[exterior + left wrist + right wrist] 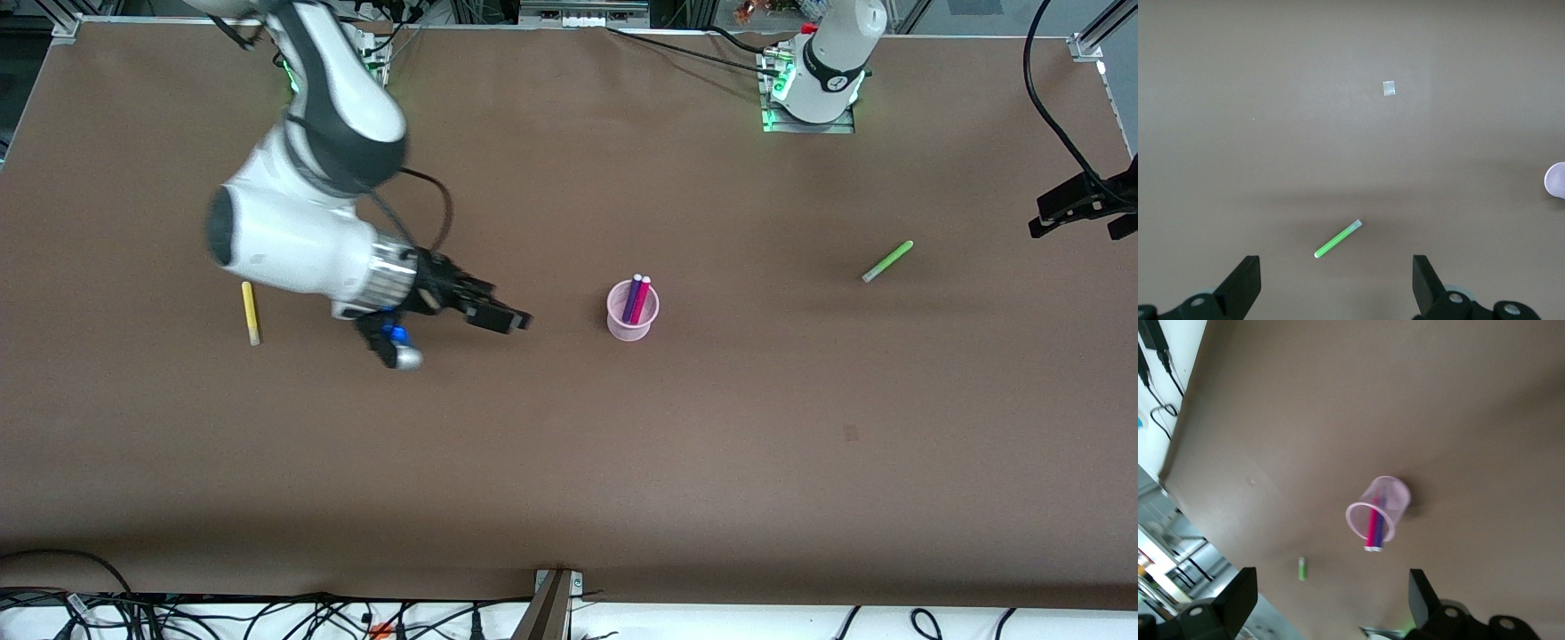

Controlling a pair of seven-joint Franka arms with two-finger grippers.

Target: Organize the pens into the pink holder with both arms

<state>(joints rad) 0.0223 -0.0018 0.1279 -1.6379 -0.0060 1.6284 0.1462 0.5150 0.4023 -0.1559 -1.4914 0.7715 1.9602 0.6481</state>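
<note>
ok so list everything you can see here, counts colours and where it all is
pink holder: one, translucent pale pink, upright mid-table
pens in the holder: two, dark purple and magenta, standing tips up
green pen: one, light green, flat on the table toward the left arm's end
yellow pen: one, yellow, flat on the table toward the right arm's end
table: one, brown
left gripper: one, black, jaws open, over the green pen
right gripper: one, black, jaws open, between the yellow pen and the holder
</note>
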